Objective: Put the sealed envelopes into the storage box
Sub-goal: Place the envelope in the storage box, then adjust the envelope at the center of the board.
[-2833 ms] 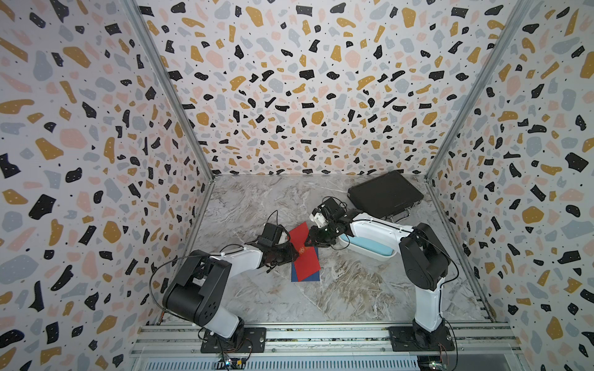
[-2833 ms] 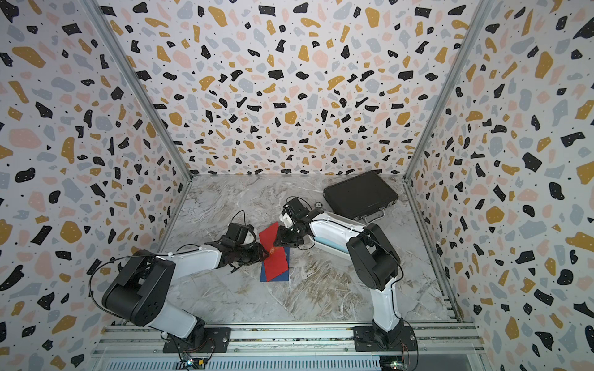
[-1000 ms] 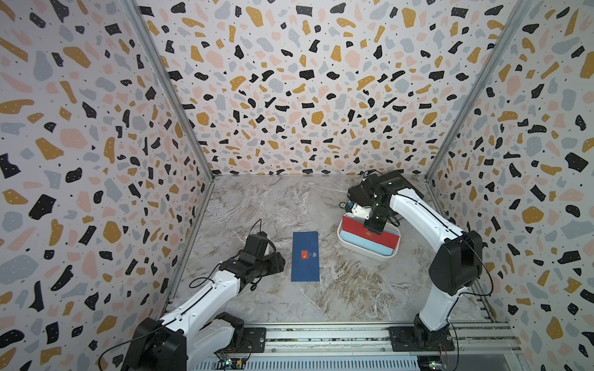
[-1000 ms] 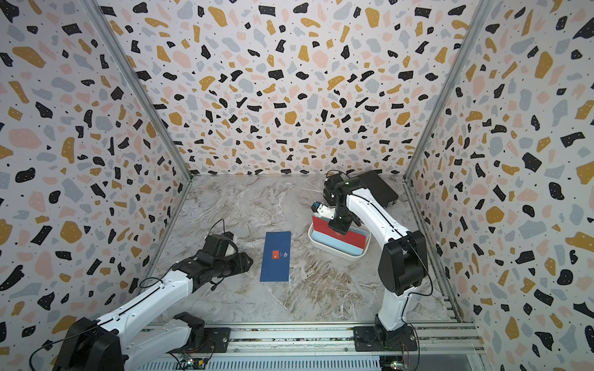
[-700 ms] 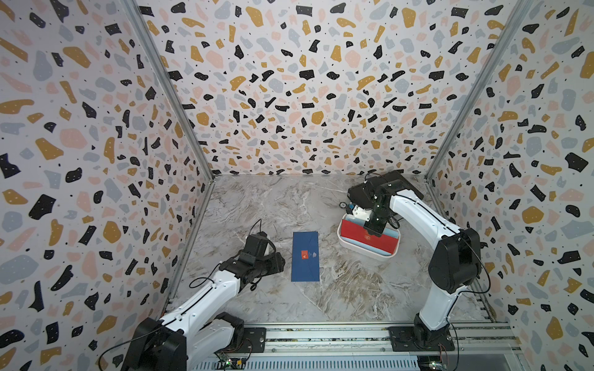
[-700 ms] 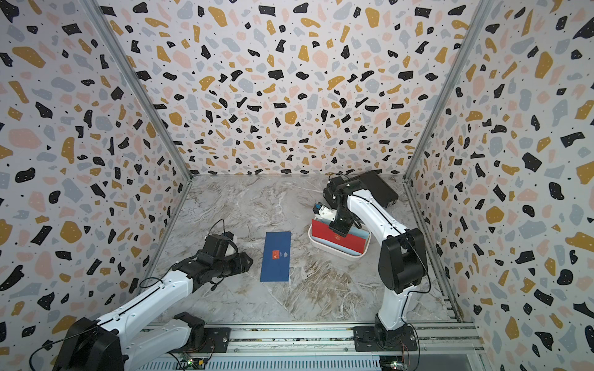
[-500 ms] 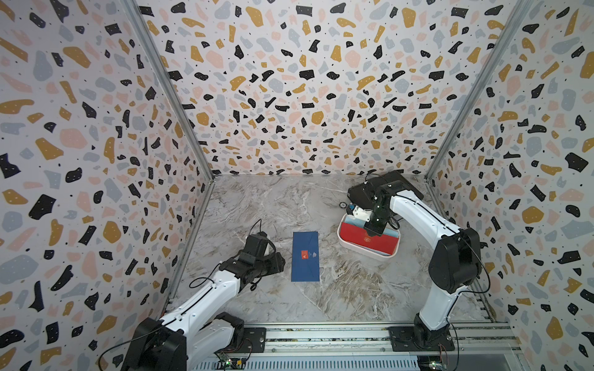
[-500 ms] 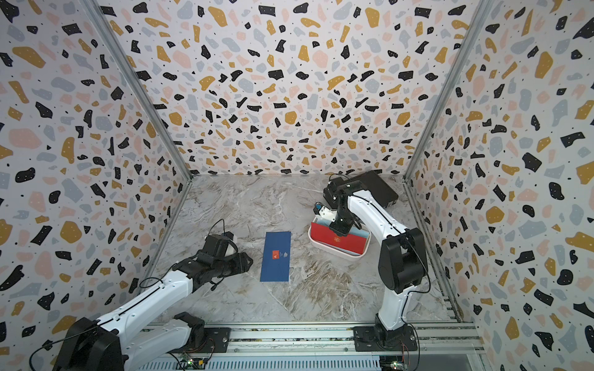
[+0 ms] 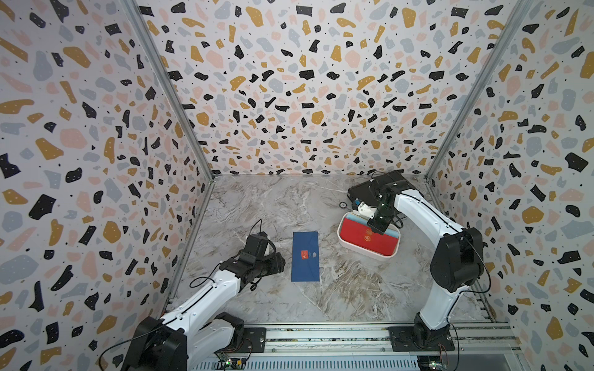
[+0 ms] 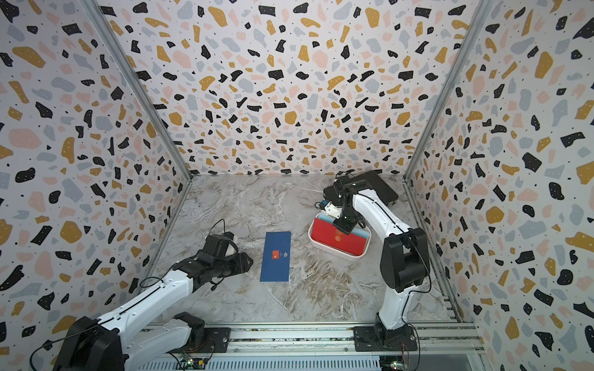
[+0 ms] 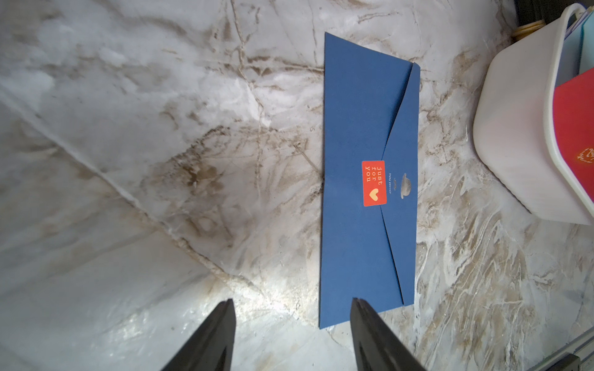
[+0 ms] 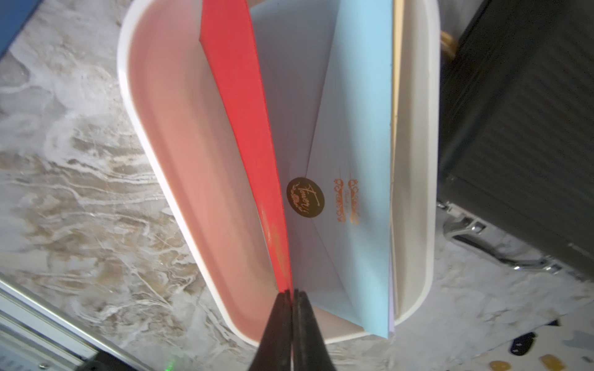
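- A navy envelope is lying flat on the tabletop.
- The right claw is pinching a red envelope inside the storage box.

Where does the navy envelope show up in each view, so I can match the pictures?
In both top views: the navy envelope lies flat on the table between the left tool and the storage box.
Left wrist: the envelope just beyond the open tool's tips.
Right wrist: only a blue sliver at the frame's edge, probably it.
Shared landmark: the storage box.
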Robot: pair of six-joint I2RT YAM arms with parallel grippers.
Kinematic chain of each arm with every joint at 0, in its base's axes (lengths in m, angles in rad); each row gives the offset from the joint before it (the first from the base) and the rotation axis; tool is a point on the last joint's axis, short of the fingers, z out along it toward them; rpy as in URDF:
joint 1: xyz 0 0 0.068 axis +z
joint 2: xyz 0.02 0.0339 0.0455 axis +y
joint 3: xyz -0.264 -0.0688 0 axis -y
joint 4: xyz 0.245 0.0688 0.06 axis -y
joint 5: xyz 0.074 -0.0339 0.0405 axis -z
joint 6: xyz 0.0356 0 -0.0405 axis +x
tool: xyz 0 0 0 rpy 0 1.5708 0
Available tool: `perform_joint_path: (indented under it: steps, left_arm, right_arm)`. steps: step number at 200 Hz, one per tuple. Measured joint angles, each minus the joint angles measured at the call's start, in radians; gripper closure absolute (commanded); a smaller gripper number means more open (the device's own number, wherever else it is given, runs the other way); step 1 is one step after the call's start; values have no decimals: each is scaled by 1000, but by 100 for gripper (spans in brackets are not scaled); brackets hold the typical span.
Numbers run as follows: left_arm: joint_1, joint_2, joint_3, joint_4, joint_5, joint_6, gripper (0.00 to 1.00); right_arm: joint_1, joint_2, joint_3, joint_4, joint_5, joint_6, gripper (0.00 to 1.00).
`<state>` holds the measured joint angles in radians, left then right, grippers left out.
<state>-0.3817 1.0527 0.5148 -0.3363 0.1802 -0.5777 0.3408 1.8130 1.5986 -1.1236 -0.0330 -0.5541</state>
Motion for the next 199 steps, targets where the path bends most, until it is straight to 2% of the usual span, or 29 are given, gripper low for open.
perform_joint_path:
  steps: [17,32,43,143,163,199]
  left_arm:
    - [0,5,0,0,1,3,39]
    - [0,7,0,0,2,6,38]
    - [0,9,0,0,2,8,38]
    - [0,14,0,0,3,13,38]
    - [0,20,0,8,6,13,38]
    - [0,111,31,30,37,9,40]
  right_arm:
    - [-11,0,-7,14,-5,2,99]
    - [-16,0,-13,25,-6,12,79]
    - [-18,0,-16,33,0,8,73]
    - [-36,-6,-20,117,140,89,63]
    - [-38,-26,-19,137,121,182,63]
    - [-19,-94,-8,163,-3,519,66]
